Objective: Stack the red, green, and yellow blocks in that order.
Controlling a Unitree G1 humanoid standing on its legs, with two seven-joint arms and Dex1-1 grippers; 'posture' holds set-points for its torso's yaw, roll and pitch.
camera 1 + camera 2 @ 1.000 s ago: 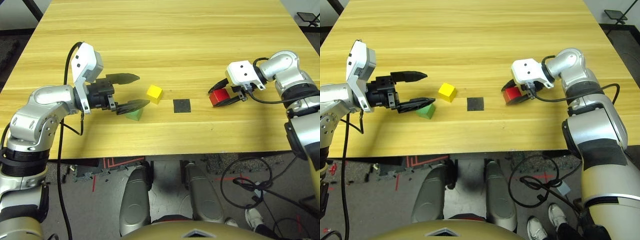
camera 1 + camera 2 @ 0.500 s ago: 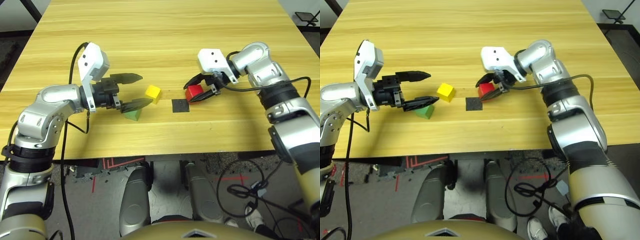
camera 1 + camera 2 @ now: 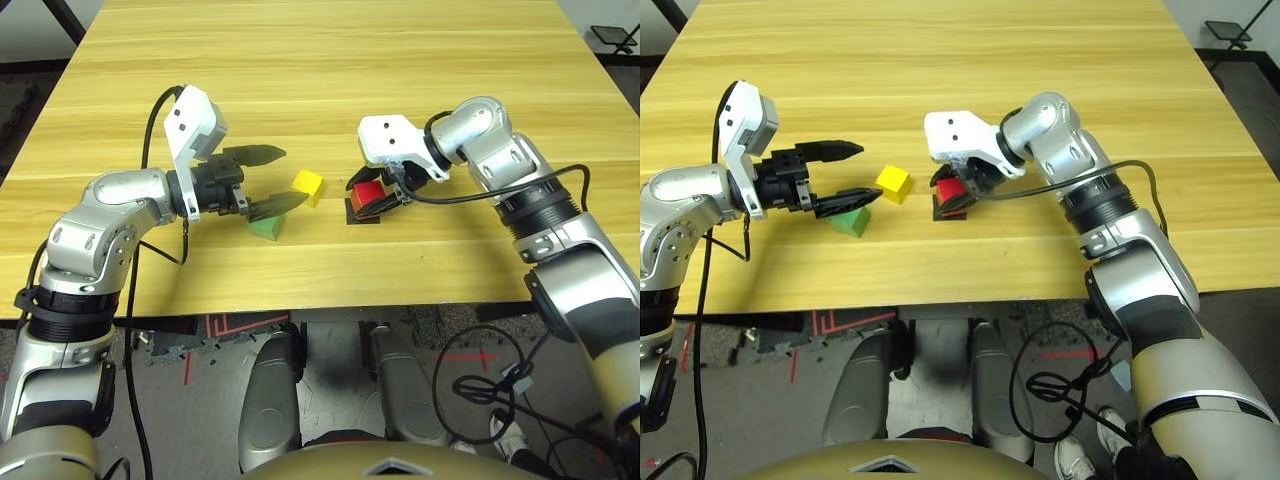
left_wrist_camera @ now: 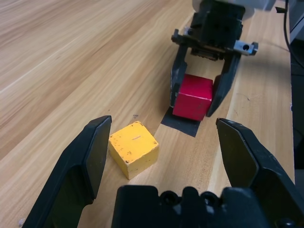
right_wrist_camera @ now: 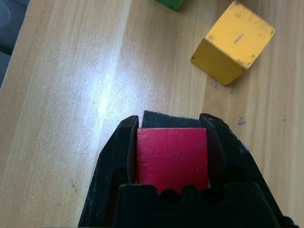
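"Left gripper (image 3: 296, 175) first: what is it doing?"

"Its jaws stand wide apart with nothing between them, over the table (image 3: 300, 80). The green block (image 3: 266, 227) sits just beside its nearer finger, probably waiting to be the second layer."

"And the yellow block (image 3: 308, 185)?"

"It rests on the wood between the green one and the red block (image 5: 172, 156), turned at an angle. It likely goes on last, so it can wait."

"Why is the red one held there?"

"The right gripper (image 5: 169, 121) clamps it by two opposite sides, its top uncovered, over the black patch (image 4: 183, 125). That patch is presumably the stacking spot, and red seems to be the base. Whether it touches down, they cannot tell."

"Any brand or label?"

"No readable writing; the yellow block just has scuffs."
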